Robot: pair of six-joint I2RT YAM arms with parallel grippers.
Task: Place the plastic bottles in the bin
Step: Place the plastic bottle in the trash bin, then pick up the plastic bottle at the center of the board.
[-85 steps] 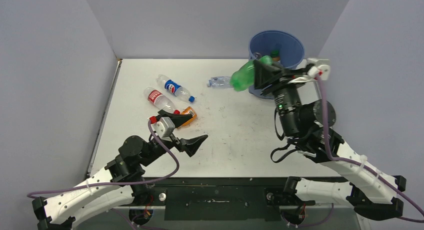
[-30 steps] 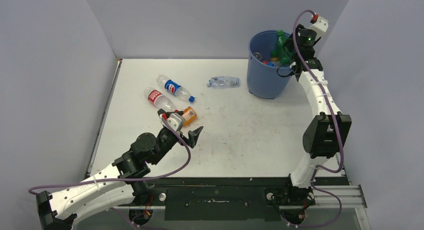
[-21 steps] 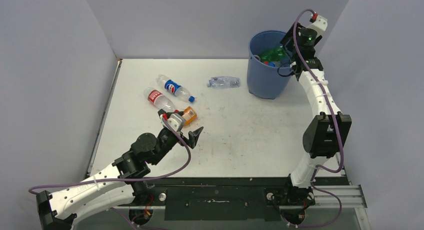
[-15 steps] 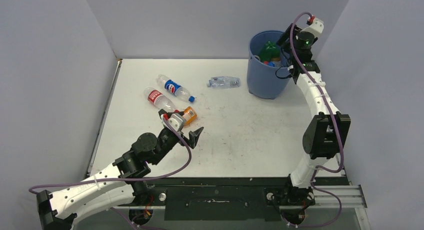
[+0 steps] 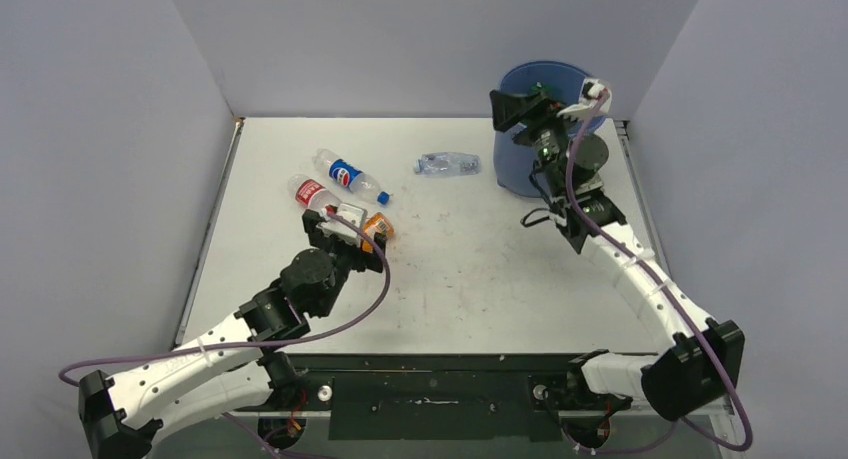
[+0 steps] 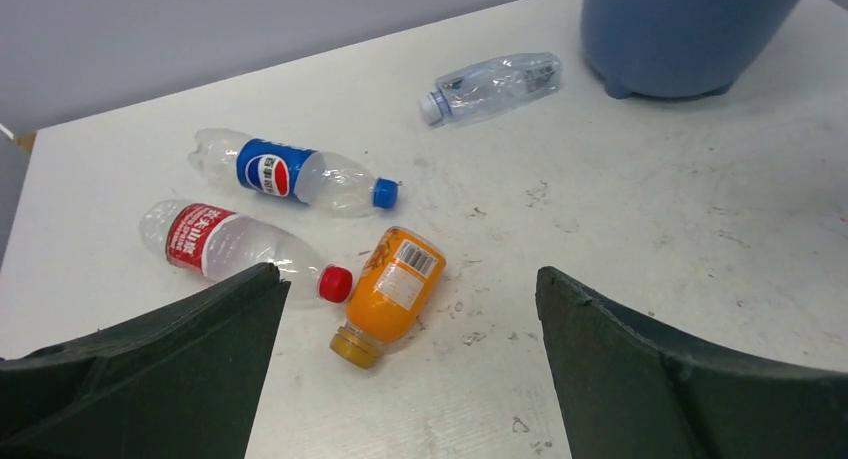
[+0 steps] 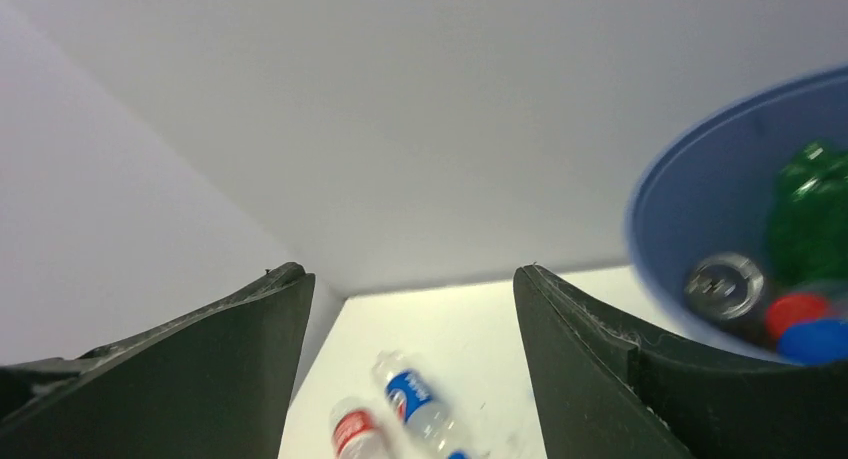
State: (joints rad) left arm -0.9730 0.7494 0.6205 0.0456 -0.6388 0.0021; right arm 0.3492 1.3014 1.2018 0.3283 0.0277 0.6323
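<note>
while my right gripper (image 7: pixel 408 271) hangs empty and spread by the blue bin (image 5: pixel 512 174), my left gripper (image 6: pixel 407 272) gapes wide — next, lower onto the orange juice bottle (image 6: pixel 392 294).

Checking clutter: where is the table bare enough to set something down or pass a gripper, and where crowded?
Bare: the wide near-centre stretch between the orange juice bottle and the round blue plastic bin; also the far-left corner behind the blue-labelled clear bottle. Crowded: the left, where that bottle, the red-labelled clear bottle and the orange one lie close together.
</note>
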